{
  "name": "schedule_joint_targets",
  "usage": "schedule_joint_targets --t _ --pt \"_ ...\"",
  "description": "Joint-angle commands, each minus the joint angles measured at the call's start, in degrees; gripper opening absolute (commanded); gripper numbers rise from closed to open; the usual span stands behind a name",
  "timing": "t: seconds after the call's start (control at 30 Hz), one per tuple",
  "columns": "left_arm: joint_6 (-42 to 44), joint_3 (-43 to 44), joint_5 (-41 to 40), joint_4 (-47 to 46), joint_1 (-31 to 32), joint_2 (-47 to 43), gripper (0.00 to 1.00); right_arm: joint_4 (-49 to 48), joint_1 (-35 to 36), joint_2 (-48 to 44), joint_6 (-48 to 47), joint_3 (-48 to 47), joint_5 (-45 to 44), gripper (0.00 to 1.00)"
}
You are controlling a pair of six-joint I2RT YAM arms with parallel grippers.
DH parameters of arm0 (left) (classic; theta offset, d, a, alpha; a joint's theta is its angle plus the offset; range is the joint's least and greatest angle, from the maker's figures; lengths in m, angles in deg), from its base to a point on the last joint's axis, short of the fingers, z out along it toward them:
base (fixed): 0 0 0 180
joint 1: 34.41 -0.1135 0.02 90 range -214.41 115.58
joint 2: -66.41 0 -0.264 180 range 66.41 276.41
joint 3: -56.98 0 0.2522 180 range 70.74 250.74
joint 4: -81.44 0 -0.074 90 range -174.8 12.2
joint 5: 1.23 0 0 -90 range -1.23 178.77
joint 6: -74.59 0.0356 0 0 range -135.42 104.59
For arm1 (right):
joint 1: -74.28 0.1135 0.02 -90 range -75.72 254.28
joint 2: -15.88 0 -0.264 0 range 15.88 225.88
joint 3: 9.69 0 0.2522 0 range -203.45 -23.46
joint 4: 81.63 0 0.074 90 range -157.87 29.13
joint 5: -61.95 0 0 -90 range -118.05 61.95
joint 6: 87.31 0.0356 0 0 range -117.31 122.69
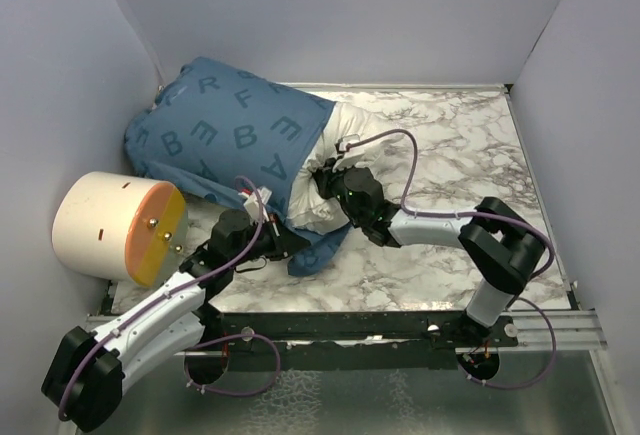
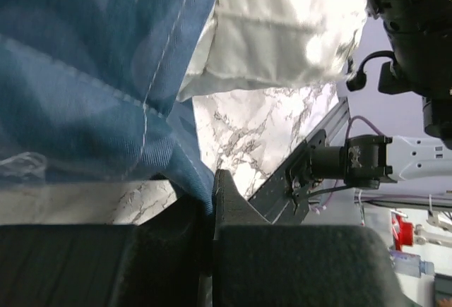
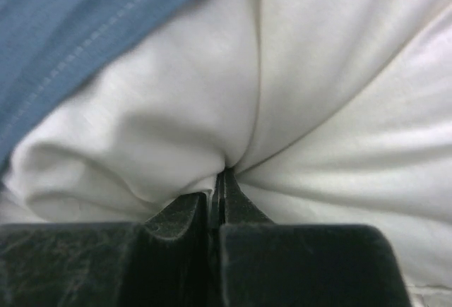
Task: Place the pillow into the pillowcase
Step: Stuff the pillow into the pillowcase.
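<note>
The blue pillowcase (image 1: 228,131) with dark letters lies at the back left, bulging over most of the white pillow (image 1: 345,135), whose right end sticks out of its mouth. My left gripper (image 1: 285,243) is shut on the pillowcase's lower hem; in the left wrist view the blue pillowcase (image 2: 92,81) runs down between the closed jaws of the left gripper (image 2: 212,195), with the pillow (image 2: 282,32) beyond. My right gripper (image 1: 328,177) is shut on a fold of the pillow at the opening; the right wrist view shows the right gripper (image 3: 220,183) pinching the white pillow (image 3: 311,88), pillowcase (image 3: 78,25) above.
A cream cylinder with an orange end (image 1: 118,225) lies at the left beside the left arm. Grey walls (image 1: 330,15) enclose the marble table (image 1: 460,155) on three sides. A black metal rail (image 1: 400,325) runs along the near edge.
</note>
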Motion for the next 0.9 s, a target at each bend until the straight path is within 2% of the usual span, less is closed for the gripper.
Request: schedule_joint_targets --t 0.0,0.03,0.13,0.23,0.3,0.37,0.4,0.5,0.57,0.63,0.7,0.77,0.87 --pt "-3.2 0.4 14.9 -8.5 2.8 3.0 0.00 -8.1 -0.3 0.6 3.1 8.5 13.2 0.01" --pt "-2.4 0.7 14.5 -8.0 2.8 4.0 0.00 -9.0 -0.3 -1.3 1.3 11.0 16.7 0.07" --pt "0.8 2.4 13.5 -4.9 2.8 6.7 0.00 -6.3 -0.3 -10.3 -3.1 17.5 23.3 0.36" --pt "4.4 5.2 11.4 -1.4 2.7 8.8 0.00 2.1 -0.4 -24.1 -5.8 20.4 24.3 0.66" --pt "6.0 7.2 11.2 0.1 2.5 10.2 0.03 7.3 -0.4 -33.8 -7.6 21.2 24.6 0.83" --pt "7.2 8.9 11.6 1.0 2.4 11.8 0.06 12.2 -0.6 -42.3 -8.8 21.1 23.9 0.97" --pt "7.6 9.8 12.1 1.2 2.4 12.6 0.06 14.7 -0.8 -45.8 -9.1 20.7 22.5 1.00" --pt "9.0 12.4 13.9 2.8 2.3 14.7 0.08 21.9 -4.4 -52.9 -9.0 18.9 15.6 1.00" --pt "10.3 14.2 13.8 5.1 2.3 15.1 0.20 25.2 -11.1 -53.9 -8.4 17.7 15.1 1.00" --pt "11.5 16.0 12.1 8.7 2.2 14.3 0.42 26.7 -22.7 -51.8 -5.4 17.1 23.4 1.00" --pt "13.2 18.1 9.7 13.4 2.2 12.4 0.60 24.4 -36.5 -47.7 1.6 18.0 37.8 1.00" --pt "15.4 21.3 7.0 19.1 2.2 10.0 0.67 18.3 -46.3 -41.2 8.6 20.6 49.2 1.00" --pt "20.2 28.0 2.4 28.6 2.1 7.4 0.70 11.8 -48.6 -32.9 13.4 23.1 52.9 1.00"
